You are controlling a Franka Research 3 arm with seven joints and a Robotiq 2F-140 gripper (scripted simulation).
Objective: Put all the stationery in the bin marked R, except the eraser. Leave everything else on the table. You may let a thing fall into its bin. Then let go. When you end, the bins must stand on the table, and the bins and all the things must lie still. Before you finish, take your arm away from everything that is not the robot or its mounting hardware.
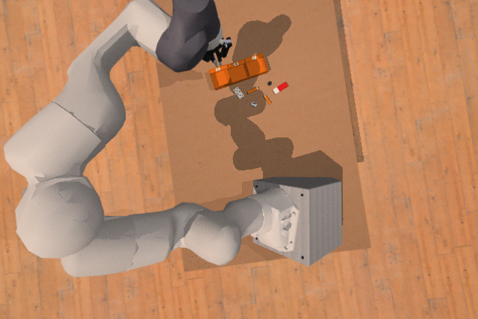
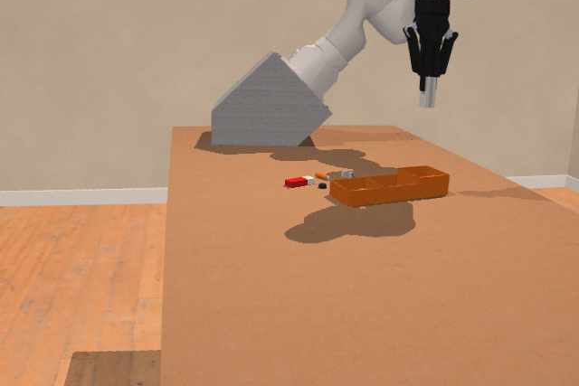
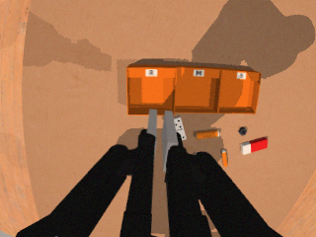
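My gripper (image 1: 216,62) (image 2: 428,102) (image 3: 159,121) is slightly open, with nothing seen in the narrow gap between its fingers. It hangs high above the table near the bin marked R (image 1: 220,78) (image 2: 432,186) (image 3: 150,91), where I see no thing. The red and white eraser (image 1: 280,87) (image 2: 296,182) (image 3: 255,145) lies on the table. A longer orange piece (image 1: 252,90) (image 3: 207,133) and a shorter orange piece (image 1: 267,99) (image 3: 224,158) lie nearby. A small grey piece (image 1: 253,104) lies beside them; the fingers hide it in the wrist view.
The bin marked M (image 1: 237,72) (image 3: 197,95) and a third bin (image 1: 256,65) (image 3: 238,94) adjoin bin R in one row. A white dotted domino (image 1: 237,93) (image 3: 180,128) lies close beside the row. A small black round thing (image 1: 269,83) (image 2: 322,185) (image 3: 242,130) lies near the eraser.
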